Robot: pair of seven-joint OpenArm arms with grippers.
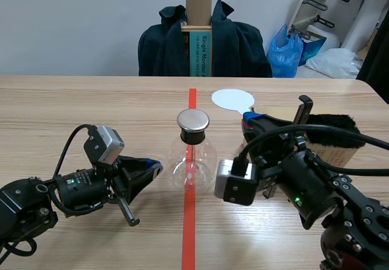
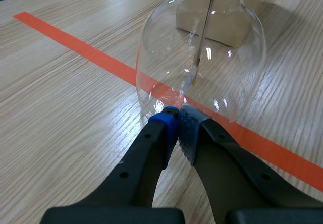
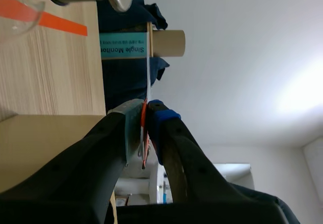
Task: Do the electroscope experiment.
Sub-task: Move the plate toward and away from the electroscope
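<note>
On counter, electroscope flask stands upright, metal cap on top. Left gripper, fingers pressed together, tips just beside flask base. Right gripper, right of flask, pinches white disc, held near cap, apart from it. Fur lies beyond gripper. Judging: bringing disc to cap not yet done.

The flask stands between left gripper and right gripper; the disc sits in the latter.

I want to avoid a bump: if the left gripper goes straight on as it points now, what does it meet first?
The glass flask: the shut left gripper points at its lower wall, just ahead; whether they touch I cannot tell.
</note>
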